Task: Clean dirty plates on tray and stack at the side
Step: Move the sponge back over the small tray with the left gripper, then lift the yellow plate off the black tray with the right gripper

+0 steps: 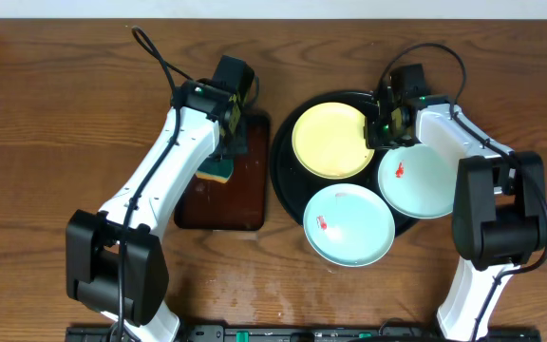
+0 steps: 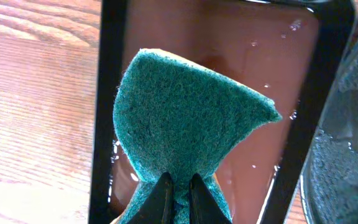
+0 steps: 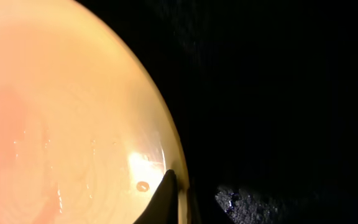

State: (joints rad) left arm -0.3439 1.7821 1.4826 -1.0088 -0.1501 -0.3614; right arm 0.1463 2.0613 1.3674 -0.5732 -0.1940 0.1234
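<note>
A pale yellow plate [image 1: 333,140] lies at the back of the round black tray [image 1: 286,133]. Two mint-white plates [image 1: 348,224] [image 1: 420,180], each with a small red smear, lie at the tray's front and right. My right gripper [image 1: 384,126] is shut on the yellow plate's right rim [image 3: 178,163], one finger on top. My left gripper [image 1: 224,152] is shut on a green sponge [image 2: 185,118] and holds it over the dark-brown rectangular tray [image 1: 218,211]. The sponge also shows in the overhead view [image 1: 216,171].
The brown tray's bottom [image 2: 247,56] looks wet, with droplets. The black tray's rim [image 2: 347,124] shows at the right of the left wrist view. Wooden tabletop [image 1: 46,114] surrounds both trays.
</note>
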